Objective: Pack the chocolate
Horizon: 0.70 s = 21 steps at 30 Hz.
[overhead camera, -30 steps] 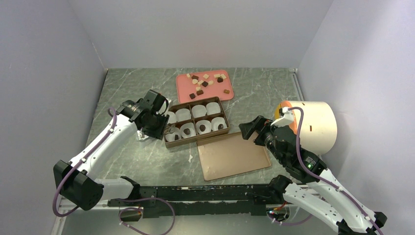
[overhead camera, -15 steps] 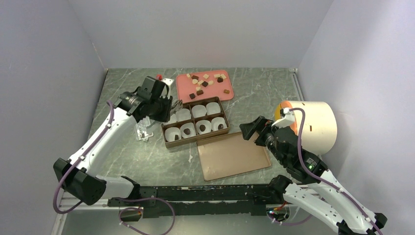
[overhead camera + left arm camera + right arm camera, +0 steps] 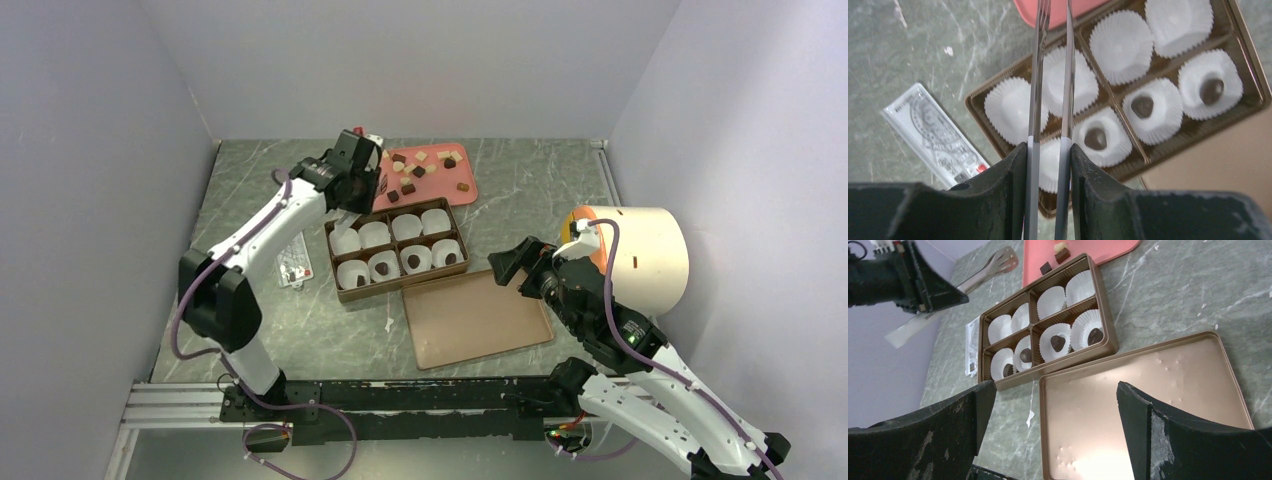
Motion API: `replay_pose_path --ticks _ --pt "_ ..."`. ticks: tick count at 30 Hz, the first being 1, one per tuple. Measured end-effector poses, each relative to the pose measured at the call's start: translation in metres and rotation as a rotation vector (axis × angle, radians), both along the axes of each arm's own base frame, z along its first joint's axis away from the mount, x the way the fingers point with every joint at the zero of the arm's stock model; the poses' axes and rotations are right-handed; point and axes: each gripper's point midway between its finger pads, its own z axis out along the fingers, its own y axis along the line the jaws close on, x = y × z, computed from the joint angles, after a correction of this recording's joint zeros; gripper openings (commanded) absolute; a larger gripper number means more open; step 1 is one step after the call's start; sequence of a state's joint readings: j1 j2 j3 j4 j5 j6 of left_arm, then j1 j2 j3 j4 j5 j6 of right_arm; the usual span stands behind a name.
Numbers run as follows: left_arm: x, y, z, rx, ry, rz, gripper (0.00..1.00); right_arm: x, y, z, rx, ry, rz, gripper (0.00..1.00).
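Note:
Loose chocolate (image 3: 418,170) chunks, dark, caramel and cream, lie on the pink tray (image 3: 462,190). The brown box (image 3: 400,293) holds white paper cups; the near-row cups hold chocolate (image 3: 1096,138) (image 3: 1058,342), and the far-row cups are empty. My left gripper (image 3: 352,200) (image 3: 1050,150) is shut on metal tongs (image 3: 1067,75) (image 3: 998,262). Their blades reach over the box's left cups to the pink tray's (image 3: 1083,6) near edge. My right gripper (image 3: 520,262) (image 3: 1058,415) is open and empty above the box lid (image 3: 478,318) (image 3: 1158,390).
A big white cylinder (image 3: 645,255) with an orange end stands at the right, beside my right arm. A clear plastic packet (image 3: 292,262) (image 3: 933,132) lies left of the box. A paper scrap (image 3: 389,322) lies in front of the box. Grey walls close in on three sides.
My left arm has swung from the box's left side toward the far side, carrying the tongs to the pink tray's near-left corner. My right arm has not moved.

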<state>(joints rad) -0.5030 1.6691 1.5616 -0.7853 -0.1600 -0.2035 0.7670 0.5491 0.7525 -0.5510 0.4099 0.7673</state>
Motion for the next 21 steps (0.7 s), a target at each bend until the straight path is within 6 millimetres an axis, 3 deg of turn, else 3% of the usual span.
replay_pose_path --ticks 10,14,21 --pt "0.087 -0.016 0.002 -0.016 -0.112 0.069 0.39 0.0 0.0 0.0 0.001 0.002 -0.001 0.96" --pt "0.11 -0.016 -0.021 -0.008 -0.099 0.087 0.39 0.0 0.0 0.0 0.001 0.002 -0.001 0.96" --pt "0.126 -0.012 -0.068 0.029 -0.028 0.104 0.38 0.001 0.001 0.003 0.0 0.004 -0.002 0.96"
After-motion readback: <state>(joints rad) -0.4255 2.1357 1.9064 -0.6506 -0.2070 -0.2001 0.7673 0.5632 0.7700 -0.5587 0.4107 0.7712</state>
